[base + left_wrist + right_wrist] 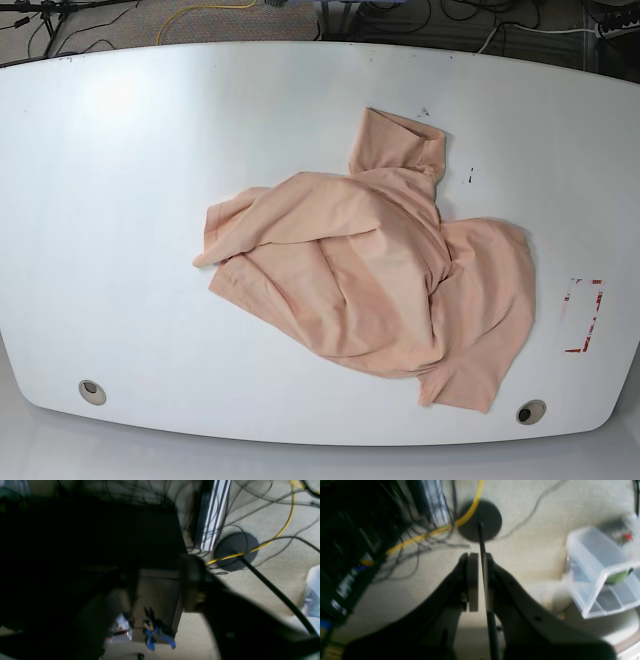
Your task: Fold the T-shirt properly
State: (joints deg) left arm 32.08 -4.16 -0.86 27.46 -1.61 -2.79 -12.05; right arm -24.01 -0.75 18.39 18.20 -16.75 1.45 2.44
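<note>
The T-shirt [380, 280] lies crumpled in a loose heap on the white table [120, 200], right of centre, with one part reaching toward the far edge and a sleeve pointing to the front right corner. Neither arm shows in the base view. The left wrist view looks down past the table at the floor; my left gripper [157, 592] is a dark blur there, its fingers [193, 587] apart with nothing between them. My right gripper [480, 580] hangs over the floor too, pads [472, 580] pressed together and empty. A thin black pole [482, 545] crosses in front of it.
On the carpet lie a round black stand base [480, 520], a yellow cable [282, 530] and many dark cables. A clear plastic drawer unit [602, 570] stands at the right. Blue-handled pliers [156, 632] rest on a dark box. Red tape marks [590, 315] sit near the table's right edge.
</note>
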